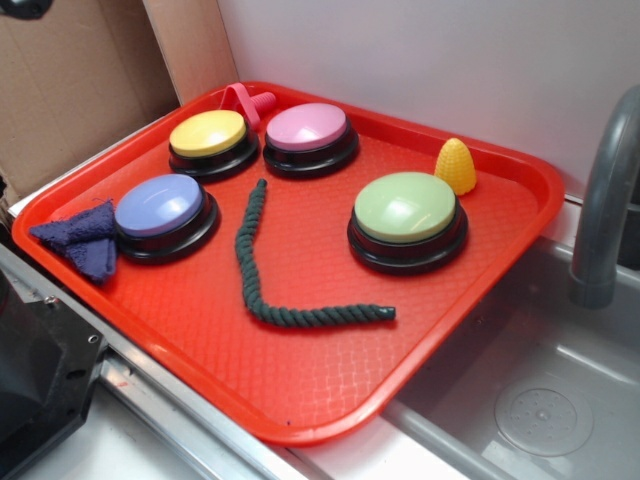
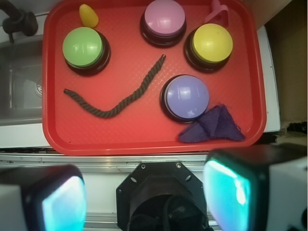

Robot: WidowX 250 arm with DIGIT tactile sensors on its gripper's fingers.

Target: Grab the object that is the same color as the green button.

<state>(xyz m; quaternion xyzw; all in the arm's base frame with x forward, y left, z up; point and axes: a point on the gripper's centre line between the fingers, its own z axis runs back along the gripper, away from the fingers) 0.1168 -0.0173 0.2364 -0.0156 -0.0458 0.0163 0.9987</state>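
A dark green twisted rope piece (image 1: 262,272) lies bent on the red tray (image 1: 300,390), between the lavender button and the green button (image 1: 406,208). In the wrist view the rope (image 2: 120,98) curves across the tray's middle, and the green button (image 2: 83,45) sits at the upper left. My gripper (image 2: 144,195) is high above the tray's near side, well apart from the rope. Its two fingers stand wide apart with nothing between them. The gripper shows only in small part at the top left corner of the exterior view.
On the tray also sit a yellow button (image 1: 208,135), a pink button (image 1: 306,128), a lavender button (image 1: 160,205), a blue-purple cloth (image 1: 85,238), a yellow corn toy (image 1: 456,165) and a pink piece (image 1: 248,100). A sink (image 1: 545,390) with a grey faucet (image 1: 600,200) lies right.
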